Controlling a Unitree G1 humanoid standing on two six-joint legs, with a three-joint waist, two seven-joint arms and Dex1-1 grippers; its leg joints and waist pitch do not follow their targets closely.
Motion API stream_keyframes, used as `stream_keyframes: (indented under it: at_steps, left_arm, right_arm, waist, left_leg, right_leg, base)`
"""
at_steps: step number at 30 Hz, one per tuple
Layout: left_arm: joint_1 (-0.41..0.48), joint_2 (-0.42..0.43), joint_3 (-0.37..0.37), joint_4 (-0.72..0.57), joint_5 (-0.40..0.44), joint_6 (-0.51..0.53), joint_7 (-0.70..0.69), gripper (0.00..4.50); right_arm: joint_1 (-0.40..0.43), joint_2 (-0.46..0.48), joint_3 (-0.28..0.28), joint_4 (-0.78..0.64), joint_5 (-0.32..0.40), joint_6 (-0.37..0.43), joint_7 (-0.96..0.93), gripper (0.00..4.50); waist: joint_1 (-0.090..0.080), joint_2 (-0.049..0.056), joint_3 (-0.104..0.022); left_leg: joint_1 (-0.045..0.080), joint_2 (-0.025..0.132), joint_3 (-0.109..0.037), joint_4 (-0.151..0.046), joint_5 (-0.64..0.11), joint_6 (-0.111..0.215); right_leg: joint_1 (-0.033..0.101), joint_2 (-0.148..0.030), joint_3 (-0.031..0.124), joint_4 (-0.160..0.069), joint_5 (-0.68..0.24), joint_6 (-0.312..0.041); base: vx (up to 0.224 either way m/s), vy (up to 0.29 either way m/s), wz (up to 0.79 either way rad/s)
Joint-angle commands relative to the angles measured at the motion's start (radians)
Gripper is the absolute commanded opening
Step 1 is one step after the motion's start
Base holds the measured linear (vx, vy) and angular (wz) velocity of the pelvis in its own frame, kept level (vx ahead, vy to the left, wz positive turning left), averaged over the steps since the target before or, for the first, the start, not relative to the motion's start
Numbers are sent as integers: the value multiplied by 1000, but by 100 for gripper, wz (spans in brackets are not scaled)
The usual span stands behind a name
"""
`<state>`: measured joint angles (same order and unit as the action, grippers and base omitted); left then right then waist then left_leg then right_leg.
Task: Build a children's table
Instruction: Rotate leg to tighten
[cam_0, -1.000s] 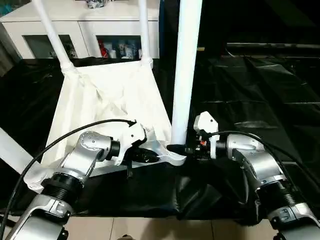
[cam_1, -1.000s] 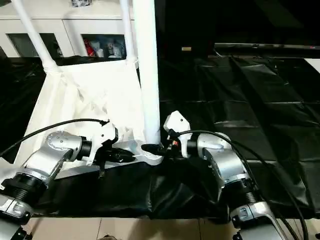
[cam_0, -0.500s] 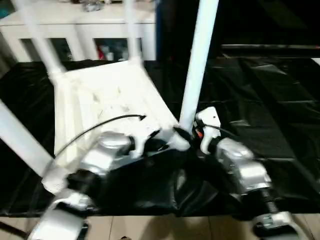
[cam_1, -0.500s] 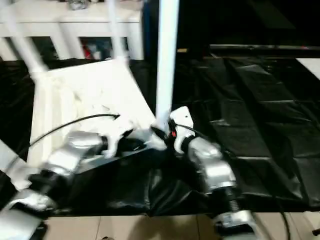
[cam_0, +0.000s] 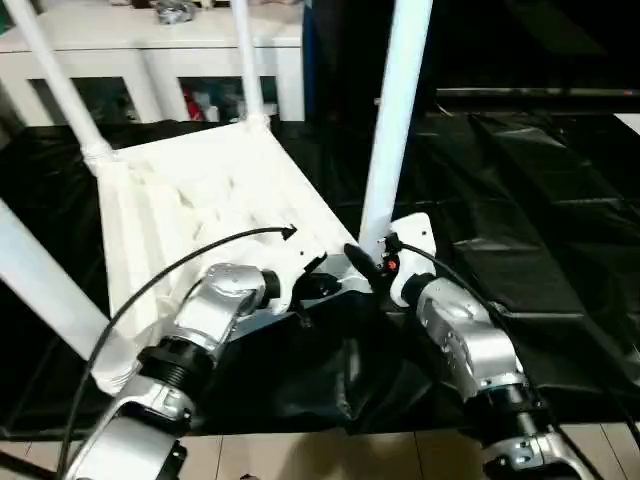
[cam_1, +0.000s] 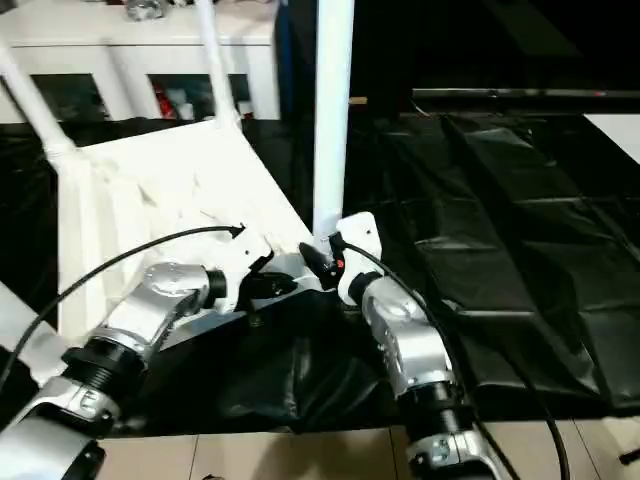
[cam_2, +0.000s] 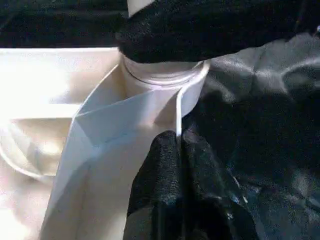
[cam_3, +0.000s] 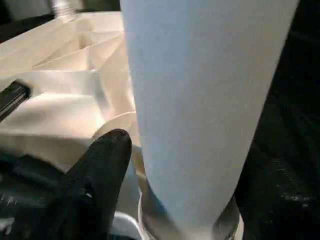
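Up close, left pincer pinched on tabletop rim; right pincer's grip unclear beside leg.

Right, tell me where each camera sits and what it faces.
Head views: look forward and down at the upturned tabletop, over both silver forearms.
Left wrist: along the shut left gripper clamping the tabletop's rim.
Right wrist: at the near leg, one finger beside it.
Shared: that leg's socket.

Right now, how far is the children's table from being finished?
All four legs stand up from the upside-down tabletop. In hand: the left gripper is shut on the tabletop's rim, and the right gripper is at the near leg's base. Left, probably: turning the table upright.
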<state>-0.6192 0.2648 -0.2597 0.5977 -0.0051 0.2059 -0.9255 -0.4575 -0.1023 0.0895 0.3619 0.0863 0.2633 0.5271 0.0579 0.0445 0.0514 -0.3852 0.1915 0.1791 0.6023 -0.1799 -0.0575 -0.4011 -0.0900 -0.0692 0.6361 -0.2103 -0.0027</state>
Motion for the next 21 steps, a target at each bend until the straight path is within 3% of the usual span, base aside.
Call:
stream_keyframes:
  at_steps: [1,5,7,9,11,16,17,20,21]
  left_arm:
    - [10,36,-8,-44,-16,-38,-91,0]
    - [34,74,-34,-85,-43,-38,-202,0]
    - [34,80,-37,-80,-43,-43,-210,0]
    - [35,91,-36,-73,-44,-49,-224,0]
    - [33,96,-29,-68,-46,-50,-233,0]
    - [36,105,-20,-74,-46,-47,-234,0]
    - [36,106,-19,-73,-44,-48,-230,0]
    - [35,106,-18,-61,-43,-51,-227,0]
    - [35,106,-18,-57,-42,-53,-226,0]
  right_arm:
    - [-20,-41,68,-6,15,-7,147,306]
    - [-26,-126,102,-5,8,-52,288,306]
    - [-28,-141,107,0,7,-62,319,306]
    - [-32,-173,117,13,14,-79,394,306]
    - [-41,-185,121,26,23,-90,429,306]
    - [-63,-188,113,71,40,-102,461,306]
    - [-64,-184,110,78,41,-103,458,279]
    - [-53,-170,97,78,53,-99,455,279]
    - [-47,-163,89,75,57,-93,441,254]
  waist:
    - [7,1,-73]
    - [11,0,-78]
    - [19,-3,-77]
    - [32,-12,-74]
    - [35,-8,-73]
    - [35,-9,-75]
    - [35,-8,-75]
    - [37,-4,-76]
    - [36,-1,-76]
  left_leg:
    - [10,27,-16,-69,-160,30]
    - [12,32,-12,-61,-103,72]
    - [14,34,-10,-60,-100,85]
    - [17,37,-7,-61,-115,82]
    - [16,38,-9,-63,-125,75]
    - [14,36,-9,-62,-122,70]
    - [13,36,-9,-61,-114,71]
    - [14,36,-10,-60,-104,75]
    - [14,36,-9,-60,-110,73]
  right_leg:
    - [62,-53,44,-73,0,-240]
    - [62,-53,43,-61,105,-279]
    - [59,-53,42,-61,96,-288]
    - [56,-55,44,-64,53,-285]
    - [56,-57,43,-64,22,-279]
    - [57,-58,44,-64,11,-278]
    - [57,-58,44,-63,20,-278]
    - [57,-57,43,-62,36,-280]
    - [56,-57,43,-63,35,-281]
  base:
    - [0,0,0]
    - [0,0,0]
    - [0,0,0]
    - [0,0,0]
    - [0,0,0]
    - [0,0,0]
    - [0,0,0]
    - [0,0,0]
    - [0,0,0]
